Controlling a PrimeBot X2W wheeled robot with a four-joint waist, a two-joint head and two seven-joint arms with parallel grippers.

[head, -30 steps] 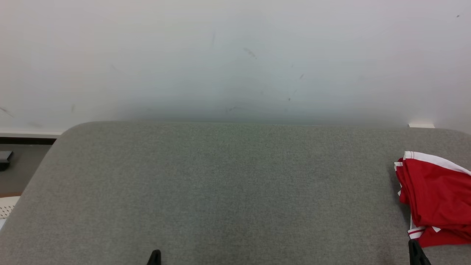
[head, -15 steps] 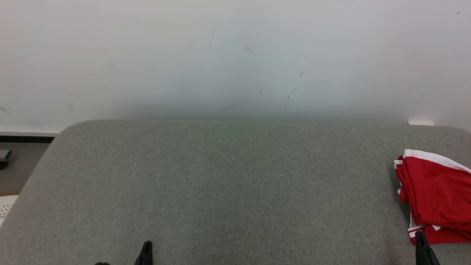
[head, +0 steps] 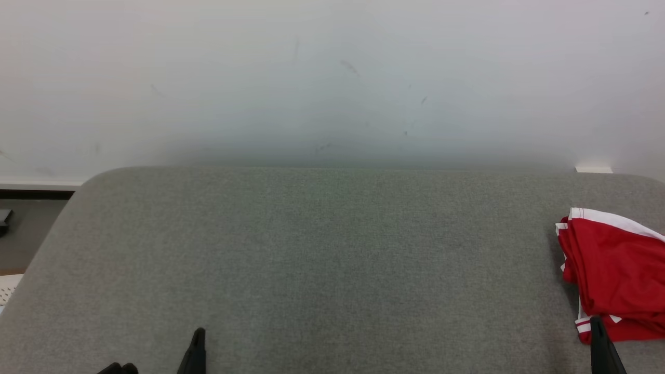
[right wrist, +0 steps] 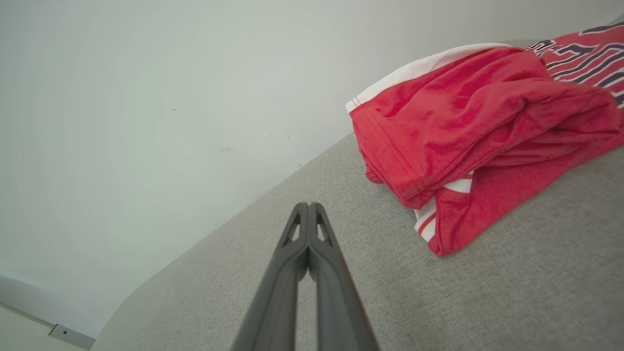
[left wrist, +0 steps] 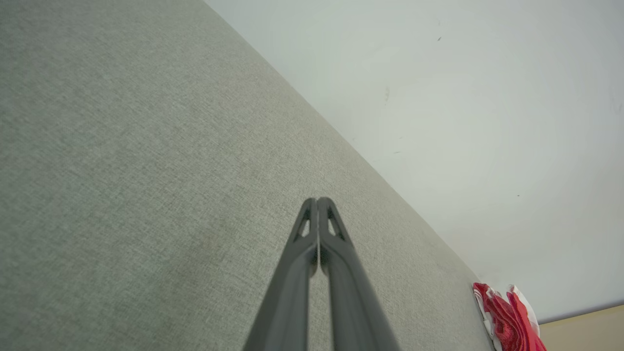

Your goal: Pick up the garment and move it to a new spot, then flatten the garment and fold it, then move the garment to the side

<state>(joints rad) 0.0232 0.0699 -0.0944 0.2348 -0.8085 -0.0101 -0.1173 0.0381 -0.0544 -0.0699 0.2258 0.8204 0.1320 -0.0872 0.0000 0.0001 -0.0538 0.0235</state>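
The garment [head: 618, 272] is red with white trim, folded in a bunch at the right edge of the grey fabric-covered table [head: 322, 259]. It also shows in the right wrist view as a red bundle [right wrist: 468, 126] with dark striped print, and far off in the left wrist view [left wrist: 507, 317]. My right gripper [head: 597, 324] is shut, its tip just in front of the garment's near corner, holding nothing; its fingers [right wrist: 308, 209] press together above the cloth surface. My left gripper [head: 199, 335] is shut and empty over the table's near left part, fingers [left wrist: 318, 204] closed.
A pale wall [head: 332, 78] rises right behind the table's far edge. Left of the table, the floor holds a dark object [head: 5, 221] and a white perforated thing [head: 6, 291]. A small white block [head: 593, 169] sits at the far right edge.
The head camera has tilted slightly, shifting the whole scene upward. Both gripper tips now reach a little further into view; the garment lies as before.
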